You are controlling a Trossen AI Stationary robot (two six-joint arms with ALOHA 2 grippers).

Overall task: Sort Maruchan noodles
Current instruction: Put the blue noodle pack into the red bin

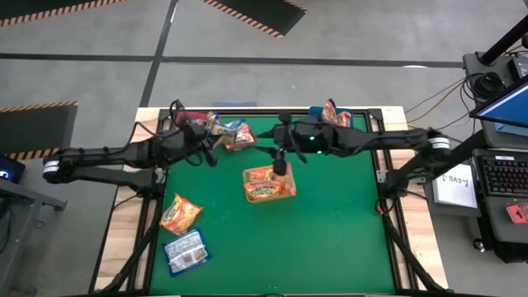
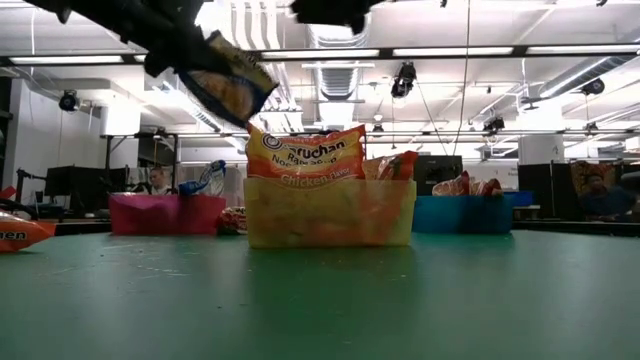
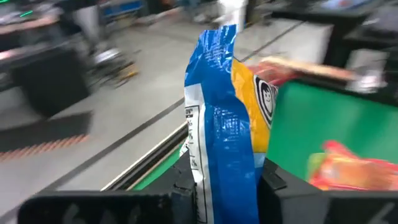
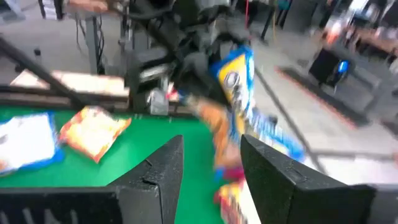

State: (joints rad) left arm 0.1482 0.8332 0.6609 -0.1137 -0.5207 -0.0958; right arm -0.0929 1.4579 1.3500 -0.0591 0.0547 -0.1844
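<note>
Left gripper (image 3: 227, 186): jaws clenching a blue-and-yellow noodle packet (image 3: 225, 118), which is standing upright between them, raised off the bench (image 1: 330, 223).
Right gripper (image 4: 211, 168): jaws spread, gripping nothing, hovering above the centre bin (image 2: 330, 212) of orange packets (image 2: 305, 157).
Loose packets: one orange (image 1: 181, 214) and one blue (image 1: 186, 251), lying well away from both jaws, and a red one beside the pink bin.

blue-and-yellow packet (image 3: 224, 118), green table (image 1: 330, 223) (orange packets)

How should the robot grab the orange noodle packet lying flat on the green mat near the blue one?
The orange packet lies flat and tilted, clear of the blue packet beside it. Best to come straight down from above and pinch across its narrow width near the middle, with the tool turned to match the tilt. Its crinkly edges look too thin to hold firmly.
</note>
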